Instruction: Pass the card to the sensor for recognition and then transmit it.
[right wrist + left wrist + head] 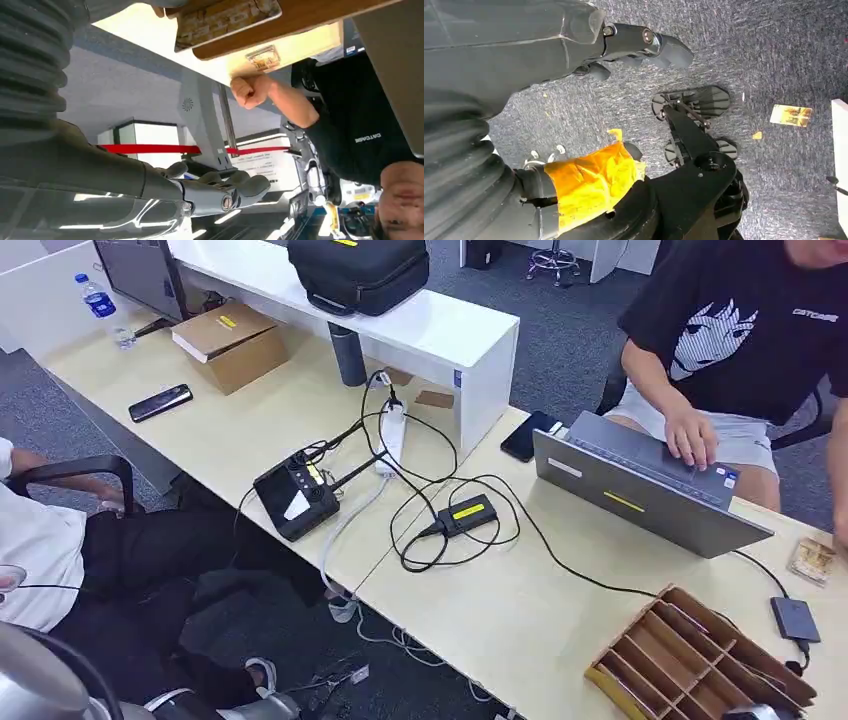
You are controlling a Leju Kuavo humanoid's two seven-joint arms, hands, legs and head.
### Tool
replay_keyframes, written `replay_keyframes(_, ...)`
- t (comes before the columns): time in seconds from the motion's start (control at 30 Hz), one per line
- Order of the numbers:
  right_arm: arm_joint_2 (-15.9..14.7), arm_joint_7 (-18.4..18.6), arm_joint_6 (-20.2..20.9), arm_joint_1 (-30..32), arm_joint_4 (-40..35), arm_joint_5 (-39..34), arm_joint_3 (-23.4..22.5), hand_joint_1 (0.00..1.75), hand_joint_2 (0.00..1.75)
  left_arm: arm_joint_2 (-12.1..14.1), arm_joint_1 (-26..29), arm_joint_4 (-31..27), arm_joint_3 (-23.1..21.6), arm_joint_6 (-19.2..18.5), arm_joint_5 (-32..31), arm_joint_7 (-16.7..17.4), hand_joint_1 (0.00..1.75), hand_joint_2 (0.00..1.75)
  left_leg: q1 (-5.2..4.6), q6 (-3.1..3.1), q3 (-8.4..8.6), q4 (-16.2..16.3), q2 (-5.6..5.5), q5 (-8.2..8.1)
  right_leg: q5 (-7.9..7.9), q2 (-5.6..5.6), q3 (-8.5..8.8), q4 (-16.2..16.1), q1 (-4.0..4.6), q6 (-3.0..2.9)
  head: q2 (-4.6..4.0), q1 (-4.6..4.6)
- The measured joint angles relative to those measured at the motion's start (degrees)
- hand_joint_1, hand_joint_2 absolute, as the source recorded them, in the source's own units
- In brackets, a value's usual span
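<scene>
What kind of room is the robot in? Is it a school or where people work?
Most likely an office or lab workspace. A person types on a laptop at long shared desks, cables run to a power strip, and grey carpet covers the floor.

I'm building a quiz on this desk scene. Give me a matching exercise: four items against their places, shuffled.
Things:
1. clear plastic water bottle with blue label
2. brown cardboard box
3. grey open laptop
4. brown wooden slotted organiser

Places:
A. under a person's typing hand
B. near desk edge, lower right of the head view
C. far left desk corner
D. beside the white raised shelf

Pairs: 1-C, 2-D, 3-A, 4-B
</scene>
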Motion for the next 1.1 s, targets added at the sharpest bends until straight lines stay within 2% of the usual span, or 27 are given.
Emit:
replay_keyframes(0.13,0.0,0.3,0.0,-0.1,0.7,0.2,0.3,0.00,1.75,0.0,0.0,0.0,0.0,0.0,0.0,0.0,0.00,1.75,0.00,0.00,0.00,0.0,0.00,0.00,0.00,0.00,0.00,0.0,0.00,0.00,0.00,0.00)
replay_keyframes(0.17,0.0,0.3,0.0,-0.2,0.9,0.2,0.4,0.05,1.75,0.0,0.0,0.0,0.0,0.0,0.0,0.0,0.00,1.75,0.00,0.00,0.00,0.0,0.00,0.00,0.00,0.00,0.00,0.0,0.00,0.00,0.00,0.00)
replay_keyframes(0.2,0.0,0.3,0.0,-0.2,1.0,0.3,0.5,0.16,1.75,0.0,0.0,0.0,0.0,0.0,0.0,0.0,0.00,1.75,0.00,0.00,0.00,0.0,0.00,0.00,0.00,0.00,0.00,0.0,0.00,0.00,0.00,0.00)
replay_keyframes(0.23,0.0,0.3,0.0,-0.3,1.1,0.3,0.5,0.52,1.75,0.0,0.0,0.0,0.0,0.0,0.0,0.0,0.00,1.75,0.00,0.00,0.01,0.0,0.00,0.00,0.00,0.00,0.00,0.0,0.00,0.00,0.00,0.00)
replay_keyframes(0.27,0.0,0.3,0.0,-0.3,1.2,0.3,0.6,0.70,1.75,0.0,0.0,0.0,0.0,0.0,0.0,0.0,0.00,1.75,0.00,0.00,0.00,0.0,0.00,0.00,0.00,0.00,0.00,0.0,0.00,0.00,0.00,0.00)
replay_keyframes(0.3,0.0,0.3,0.0,-0.3,1.3,0.4,0.7,0.70,1.75,0.0,0.0,0.0,0.0,0.0,0.0,0.0,0.00,1.75,0.00,0.00,0.00,0.0,0.00,0.00,0.00,0.00,0.00,0.0,0.00,0.00,0.00,0.00)
replay_keyframes(0.33,0.0,0.3,0.0,-0.4,1.4,0.4,0.7,0.89,1.75,0.0,0.0,0.0,0.0,0.0,0.0,0.0,0.00,1.75,0.00,0.00,0.00,0.0,0.00,0.00,0.00,0.00,0.00,0.0,0.00,0.00,0.00,0.00)
replay_keyframes(0.37,0.0,0.3,0.0,-0.4,1.4,0.4,0.8,1.31,1.75,0.0,0.0,0.0,0.0,0.0,0.0,0.0,0.00,1.75,0.00,0.00,0.00,0.0,0.00,0.00,0.00,0.00,0.00,0.0,0.00,0.00,0.00,0.00)
replay_keyframes(0.47,0.0,0.3,0.1,-0.5,1.7,0.3,1.0,1.40,1.75,0.0,0.0,0.0,0.0,0.0,0.0,0.0,0.00,1.75,0.00,0.00,0.00,0.0,0.00,0.00,0.00,0.00,0.00,0.0,0.00,0.00,0.00,0.00)
replay_keyframes(0.53,0.0,0.3,0.2,-0.6,1.9,0.3,1.1,1.62,1.75,0.0,0.0,0.0,0.0,0.0,-0.1,0.0,0.00,1.75,0.00,0.00,0.00,0.0,0.00,0.00,0.00,0.00,0.00,0.0,0.00,0.00,0.00,0.00)
replay_keyframes(0.73,0.0,0.0,0.9,-1.1,2.5,0.3,1.7,1.75,1.75,0.0,-0.1,0.0,0.0,0.0,-0.1,0.1,0.00,1.75,0.00,0.00,0.00,0.0,0.00,0.00,0.00,0.00,0.00,0.0,0.00,0.00,0.00,0.00)
replay_keyframes(1.1,0.0,-0.7,0.9,-2.3,3.5,0.2,2.5,1.75,1.75,0.0,-0.2,0.0,0.0,0.0,-0.2,0.2,0.00,1.75,0.00,0.00,0.01,0.0,0.00,0.00,0.01,0.00,0.01,0.0,0.00,0.00,0.00,0.00)
